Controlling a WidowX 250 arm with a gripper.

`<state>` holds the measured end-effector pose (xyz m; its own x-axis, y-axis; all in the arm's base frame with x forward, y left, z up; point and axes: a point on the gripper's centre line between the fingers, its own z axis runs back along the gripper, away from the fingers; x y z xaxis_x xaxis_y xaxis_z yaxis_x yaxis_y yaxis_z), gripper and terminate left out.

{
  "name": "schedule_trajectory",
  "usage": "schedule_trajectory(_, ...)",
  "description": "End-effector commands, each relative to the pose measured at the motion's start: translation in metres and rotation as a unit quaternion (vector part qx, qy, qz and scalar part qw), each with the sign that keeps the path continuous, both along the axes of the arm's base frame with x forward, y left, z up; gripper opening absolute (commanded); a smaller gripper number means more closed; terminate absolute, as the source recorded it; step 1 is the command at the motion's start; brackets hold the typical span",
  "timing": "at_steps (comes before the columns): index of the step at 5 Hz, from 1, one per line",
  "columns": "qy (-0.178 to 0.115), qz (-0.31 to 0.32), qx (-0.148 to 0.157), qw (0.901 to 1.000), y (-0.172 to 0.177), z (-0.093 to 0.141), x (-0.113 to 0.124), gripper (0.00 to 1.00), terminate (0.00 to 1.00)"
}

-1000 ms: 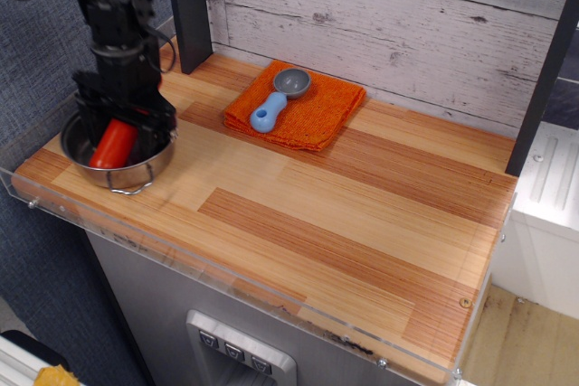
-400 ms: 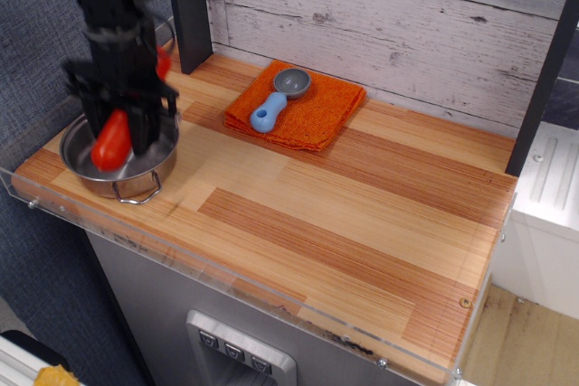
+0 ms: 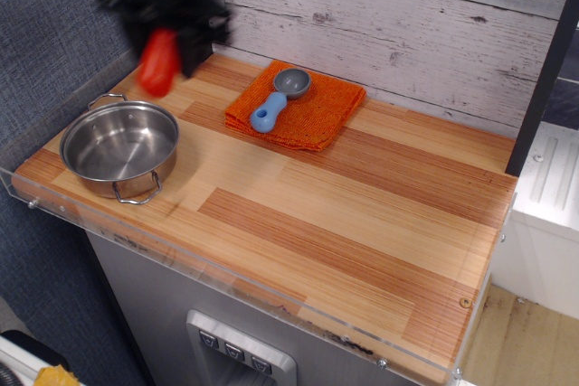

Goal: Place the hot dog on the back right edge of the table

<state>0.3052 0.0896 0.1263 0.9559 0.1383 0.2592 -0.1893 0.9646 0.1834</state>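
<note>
One hot dog [image 3: 159, 62] in hand [image 3: 167, 38], one pot [image 3: 120, 147]

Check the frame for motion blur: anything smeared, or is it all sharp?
In observation.image, the end effector and the hot dog it carries are smeared by motion, edges soft; the steel pot, the blue-handled scoop on the orange cloth and the table are sharp. The pot's inside shows mild glare.
</note>
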Motion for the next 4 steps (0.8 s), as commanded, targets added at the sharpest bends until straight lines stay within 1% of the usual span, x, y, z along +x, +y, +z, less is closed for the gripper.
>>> schedule_trajectory(1, -0.041, -0.065, -0.007, 0.9970, -0.099, 0.005, 0.068, 0.00, 0.00)
schedule_trajectory(2, -0.024, -0.041, -0.001, 0.9989, -0.148, -0.021, 0.075, 0.00, 0.00)
schedule_trajectory(3, -0.030, -0.005, -0.003, 0.9995, -0.198, -0.047, 0.058, 0.00, 0.00)
schedule_trajectory(4, -0.067, 0.026, -0.054, 0.9959, -0.208, -0.073, 0.054, 0.00, 0.00)
